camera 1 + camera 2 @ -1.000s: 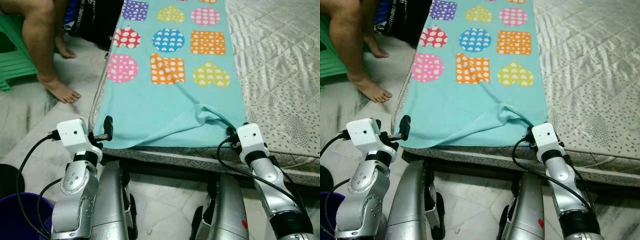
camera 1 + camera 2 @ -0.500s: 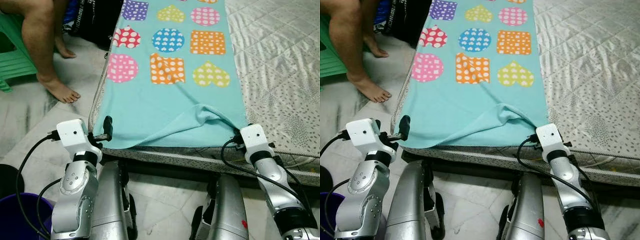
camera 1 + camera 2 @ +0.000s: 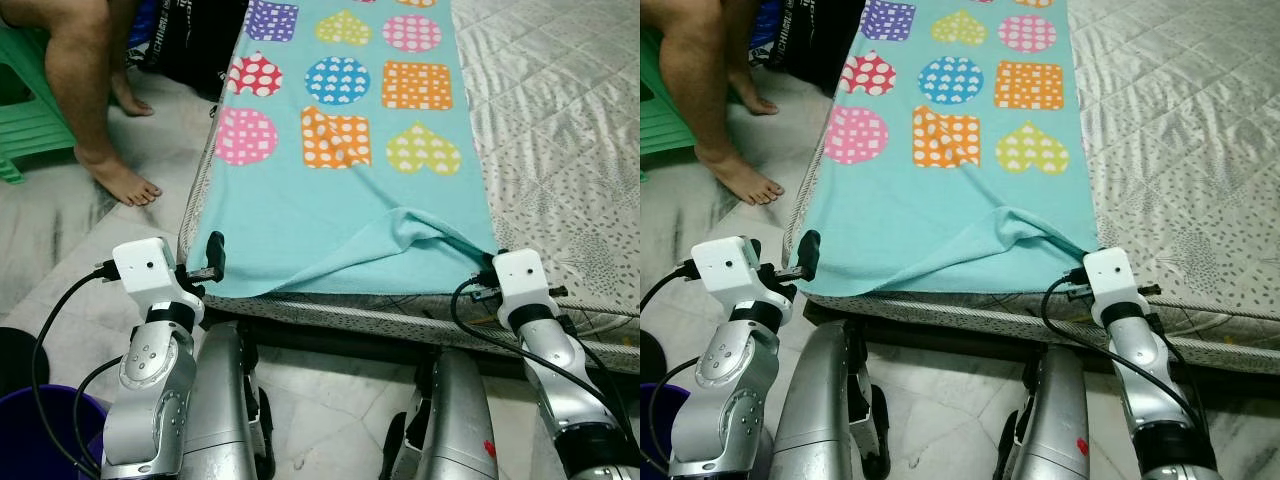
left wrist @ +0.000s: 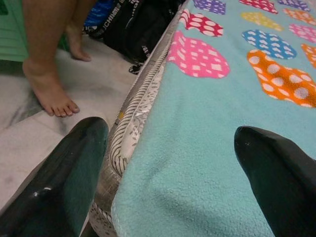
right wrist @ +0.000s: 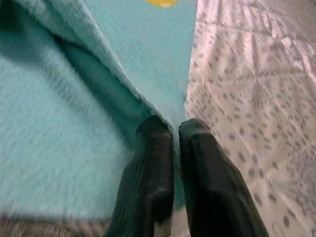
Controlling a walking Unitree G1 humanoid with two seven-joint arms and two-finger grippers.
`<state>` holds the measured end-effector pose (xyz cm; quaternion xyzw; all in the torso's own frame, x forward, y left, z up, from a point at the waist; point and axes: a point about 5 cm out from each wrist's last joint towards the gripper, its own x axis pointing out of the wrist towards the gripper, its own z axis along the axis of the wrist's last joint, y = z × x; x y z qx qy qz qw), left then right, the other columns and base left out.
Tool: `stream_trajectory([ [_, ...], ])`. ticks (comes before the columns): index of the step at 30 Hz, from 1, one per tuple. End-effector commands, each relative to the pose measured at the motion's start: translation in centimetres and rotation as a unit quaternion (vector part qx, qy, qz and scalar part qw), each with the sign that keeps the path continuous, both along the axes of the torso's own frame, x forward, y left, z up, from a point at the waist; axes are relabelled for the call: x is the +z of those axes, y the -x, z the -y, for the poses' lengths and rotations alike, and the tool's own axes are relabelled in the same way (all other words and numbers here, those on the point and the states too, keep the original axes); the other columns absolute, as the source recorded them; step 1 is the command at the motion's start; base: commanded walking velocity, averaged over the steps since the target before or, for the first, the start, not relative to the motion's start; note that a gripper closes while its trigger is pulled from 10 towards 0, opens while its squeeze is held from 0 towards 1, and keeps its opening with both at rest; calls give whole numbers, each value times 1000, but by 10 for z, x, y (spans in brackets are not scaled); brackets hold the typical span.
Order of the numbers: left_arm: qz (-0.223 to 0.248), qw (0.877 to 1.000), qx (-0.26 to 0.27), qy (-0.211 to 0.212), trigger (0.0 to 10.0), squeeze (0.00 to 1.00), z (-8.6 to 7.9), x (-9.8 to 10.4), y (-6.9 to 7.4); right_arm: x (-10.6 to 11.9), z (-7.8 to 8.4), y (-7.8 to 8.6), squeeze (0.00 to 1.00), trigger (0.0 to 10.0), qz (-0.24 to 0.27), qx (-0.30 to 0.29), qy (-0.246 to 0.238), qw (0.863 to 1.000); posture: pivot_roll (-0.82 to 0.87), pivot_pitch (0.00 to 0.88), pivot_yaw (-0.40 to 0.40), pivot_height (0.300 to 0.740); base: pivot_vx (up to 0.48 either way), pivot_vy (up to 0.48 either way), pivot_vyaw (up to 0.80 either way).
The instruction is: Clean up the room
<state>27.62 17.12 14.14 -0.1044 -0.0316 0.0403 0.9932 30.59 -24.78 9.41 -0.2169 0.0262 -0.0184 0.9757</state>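
Right gripper (image 5: 173, 148) is pinching the teal blanket's (image 3: 330, 215) near corner at five o'clock on the mattress (image 3: 560, 130); left gripper (image 4: 168, 163), fingers spread, is straddling the seven o'clock corner and should clamp before both pull evenly.

Silver arms (image 3: 150, 400), white wrist camera boxes (image 3: 143, 264), black cables, glossy black fingers (image 4: 64, 182)
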Motion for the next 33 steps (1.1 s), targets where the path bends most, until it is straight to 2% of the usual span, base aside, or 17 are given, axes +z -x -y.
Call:
stream_trajectory([
  [1,-9,1000,6,0,10000,0,-3,-5,2,-2,7,6,0,0,-5,-6,-3,1000,98,276,6,518,0,0,0],
  [12,-9,1000,5,2,10000,0,-2,-6,2,-5,7,19,0,0,-9,-10,-49,999,83,273,6,518,0,0,0],
  [18,-9,1000,2,1,10000,0,-2,-6,1,-13,22,34,0,0,-30,-31,-89,995,73,271,8,518,0,0,0],
  [23,-9,1000,0,1,10000,0,-2,-6,1,-16,30,43,0,0,-46,-27,-97,994,72,270,6,518,0,0,0],
  [30,-13,1000,-6,2,10000,0,-1,-8,1,-22,41,67,0,0,-78,-17,-89,993,58,267,6,518,0,0,0],
  [33,-13,1000,-7,2,10000,0,-1,-8,1,-22,43,69,0,0,-82,-17,-85,993,58,267,6,518,0,0,0],
])
